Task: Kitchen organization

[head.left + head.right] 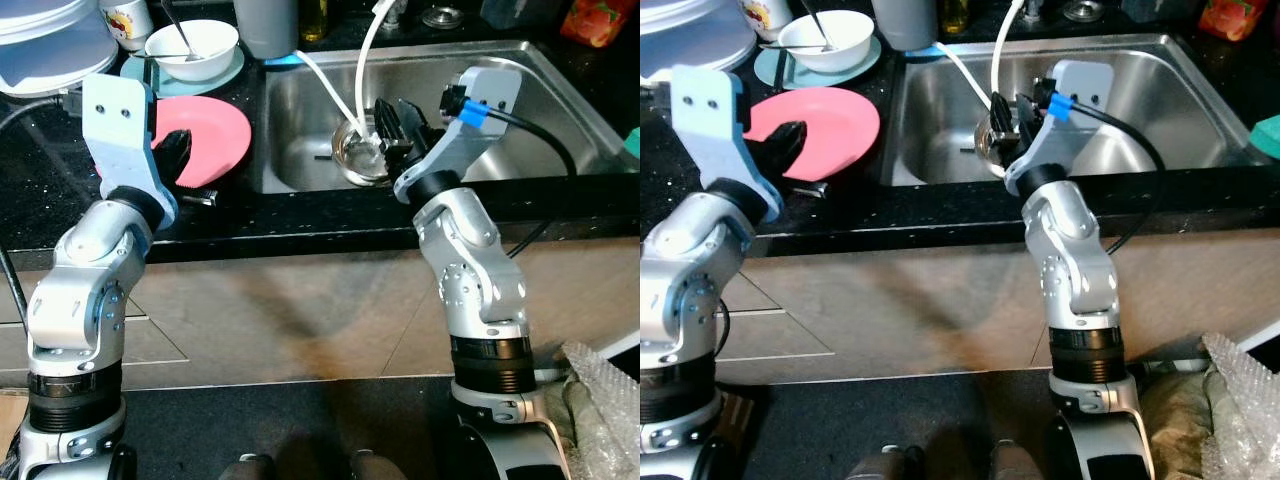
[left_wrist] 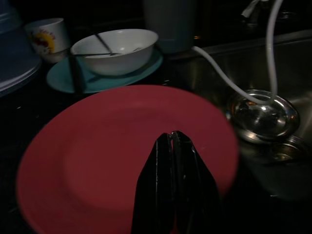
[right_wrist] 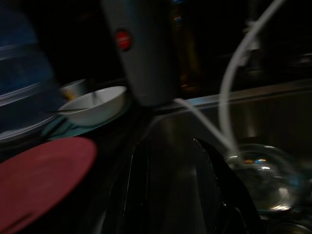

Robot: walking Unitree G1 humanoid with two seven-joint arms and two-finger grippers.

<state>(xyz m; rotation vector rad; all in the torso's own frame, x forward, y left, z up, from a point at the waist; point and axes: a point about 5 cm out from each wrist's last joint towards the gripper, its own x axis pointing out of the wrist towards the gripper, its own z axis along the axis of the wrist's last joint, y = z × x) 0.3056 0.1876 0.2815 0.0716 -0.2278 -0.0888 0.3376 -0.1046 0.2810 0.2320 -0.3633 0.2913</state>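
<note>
Left gripper [image 2: 176, 146], its fingers pressed together and holding nothing, hovers over the near edge of a pink plate [image 1: 215, 135] on the dark counter [image 1: 60, 200]. Beyond its tips sit a white bowl [image 1: 195, 45] with a spoon on a teal plate [image 1: 232, 72]. Right gripper [image 1: 395, 125], fingers spread apart, reaches into the steel sink [image 1: 560, 95]; just ahead of it lies a small metal bowl [image 1: 358, 152] with a white hose [image 1: 362, 60] draped over it. To lift that bowl cleanly, the right fingers should probably straddle its rim, clear of the hose, before squeezing.
</note>
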